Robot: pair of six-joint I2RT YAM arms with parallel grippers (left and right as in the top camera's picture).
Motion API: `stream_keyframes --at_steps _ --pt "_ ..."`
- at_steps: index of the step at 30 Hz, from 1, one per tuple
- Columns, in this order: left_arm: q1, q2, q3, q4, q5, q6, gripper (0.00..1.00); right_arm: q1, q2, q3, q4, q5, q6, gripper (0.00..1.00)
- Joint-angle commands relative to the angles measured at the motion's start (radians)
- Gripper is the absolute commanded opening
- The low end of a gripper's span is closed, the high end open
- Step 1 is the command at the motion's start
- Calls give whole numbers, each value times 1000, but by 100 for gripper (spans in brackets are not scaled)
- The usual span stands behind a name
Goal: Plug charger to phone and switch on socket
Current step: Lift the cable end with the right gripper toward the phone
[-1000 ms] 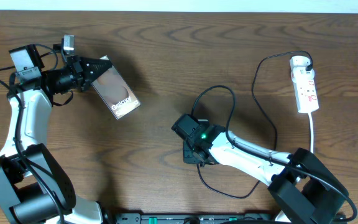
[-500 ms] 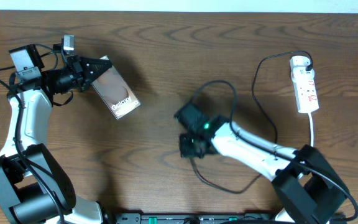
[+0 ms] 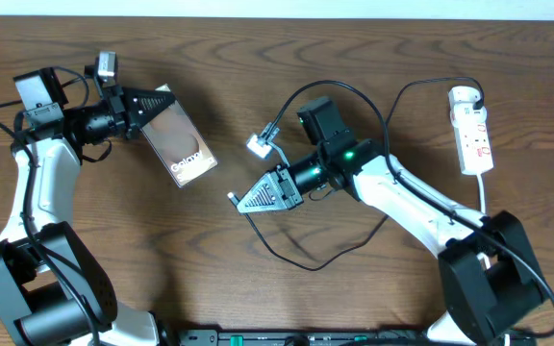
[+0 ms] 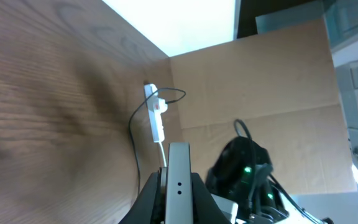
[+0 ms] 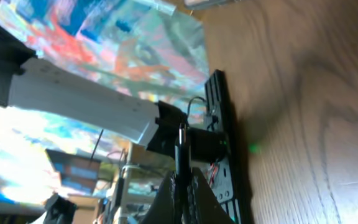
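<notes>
My left gripper (image 3: 154, 108) is shut on the top end of the phone (image 3: 181, 146), a brown-bronze slab with white "Galaxy" lettering, held tilted at the left. In the left wrist view the phone's grey edge (image 4: 179, 177) stands between the fingers (image 4: 178, 202). My right gripper (image 3: 248, 198) is shut on the charger's black cable (image 3: 301, 259) near its connector tip (image 3: 232, 197), which points left, apart from the phone. The cable (image 5: 182, 146) shows pinched between the jaws (image 5: 182, 186) in the right wrist view. The cable runs to a white adapter (image 3: 463, 95) in the socket strip (image 3: 474, 135).
The black cable loops on the table in front of and behind my right arm (image 3: 402, 192). The strip's white cord (image 3: 483, 197) runs down the right side. The strip also shows far off in the left wrist view (image 4: 156, 118). The brown wooden table (image 3: 113, 250) carries everything.
My right arm has lifted off the table, swung back and turned its gripper to point left with the cable in it. The cable loop shifted along. The left arm and phone stayed still.
</notes>
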Motion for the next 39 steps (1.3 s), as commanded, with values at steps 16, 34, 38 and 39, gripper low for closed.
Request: stream_keyframes --at_steps 16,34,38,39 --pt "1 -19 -5 39 72 2 7 56 212 6 603 -187 343 1" --pt "13 -19 -5 61 59 6 7 -34 212 6 650 -141 461 1" --pt "40 -19 -5 61 60 1 7 -132 212 6 508 -42 462 1" --pt "49 -19 -5 61 60 -4 8 -147 212 6 467 -6 460 1"
